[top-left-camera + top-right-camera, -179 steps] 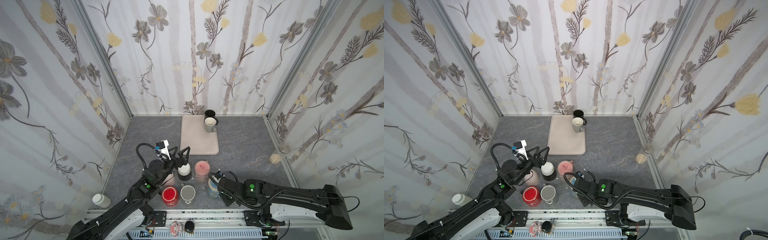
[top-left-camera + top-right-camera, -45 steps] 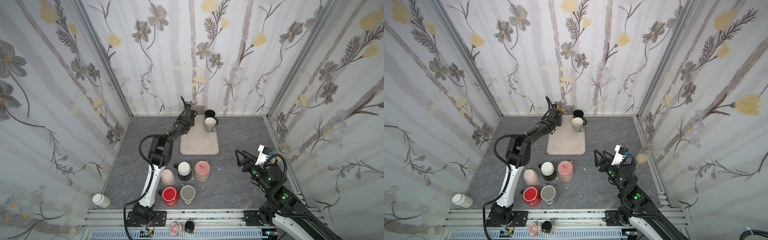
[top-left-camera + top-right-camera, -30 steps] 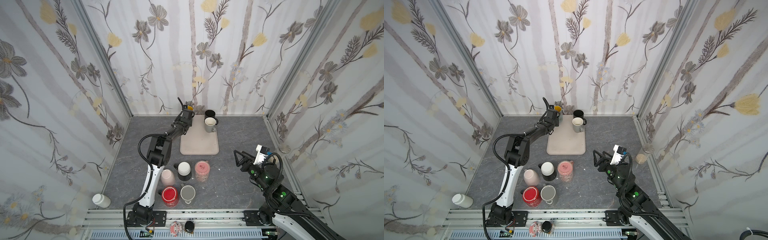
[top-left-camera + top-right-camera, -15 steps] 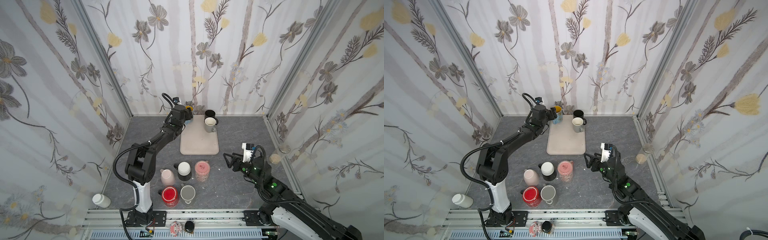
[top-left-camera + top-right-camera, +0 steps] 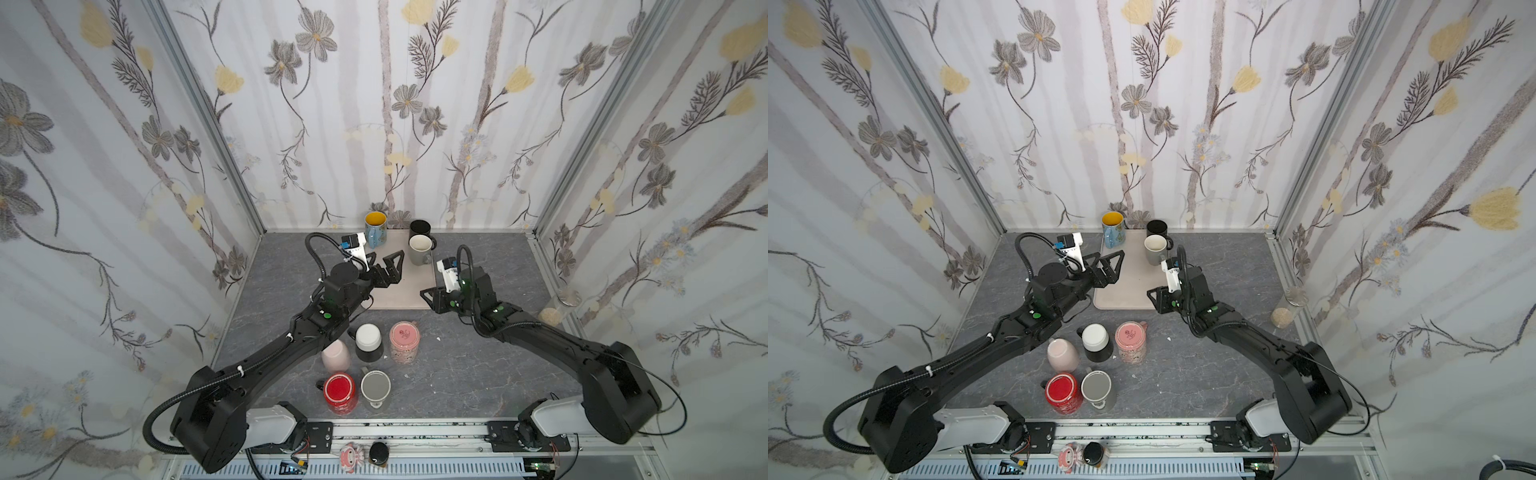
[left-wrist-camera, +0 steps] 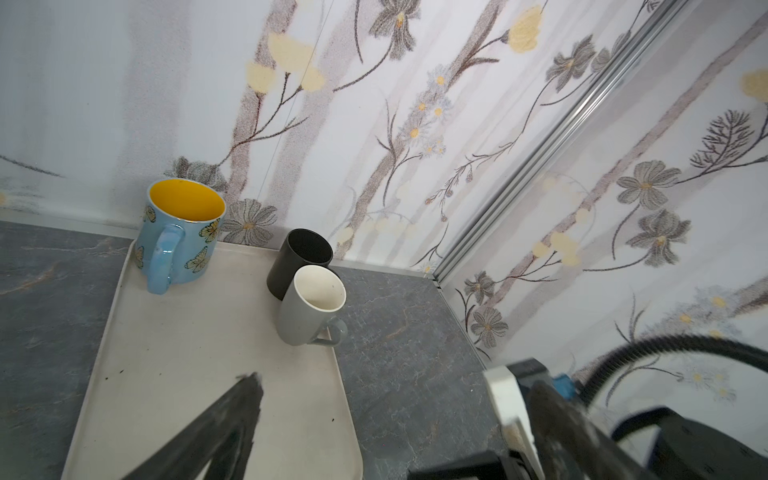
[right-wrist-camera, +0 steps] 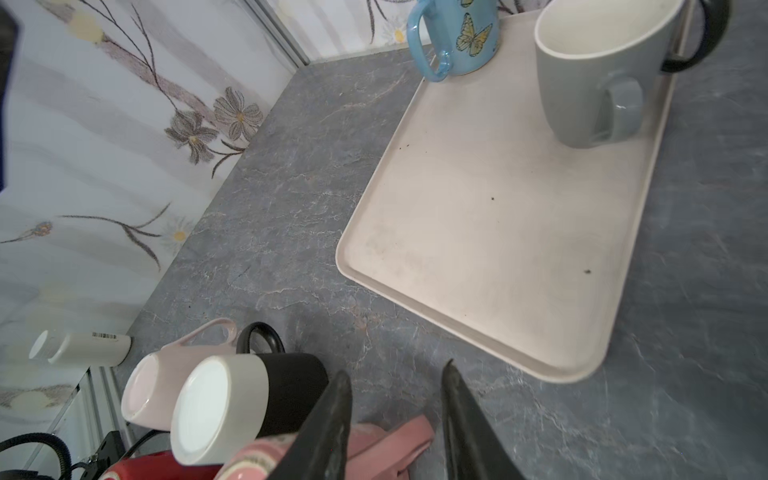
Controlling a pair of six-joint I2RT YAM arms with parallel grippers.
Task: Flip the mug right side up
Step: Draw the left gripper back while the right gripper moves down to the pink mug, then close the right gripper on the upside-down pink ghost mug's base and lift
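On inverted pink mug (image 5: 404,347), illegible mark (image 5: 404,332)

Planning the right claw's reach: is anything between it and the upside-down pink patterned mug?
Nothing visible. Only bare table lies between the right claw and the pink patterned mug. The tray lies off that line, and the white-bottomed black mug stands beyond the pink one.

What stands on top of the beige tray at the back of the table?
Three upright mugs: a blue butterfly mug, a black mug and a grey mug. The rest of the tray is bare. The grey mug covers the black mug's base.
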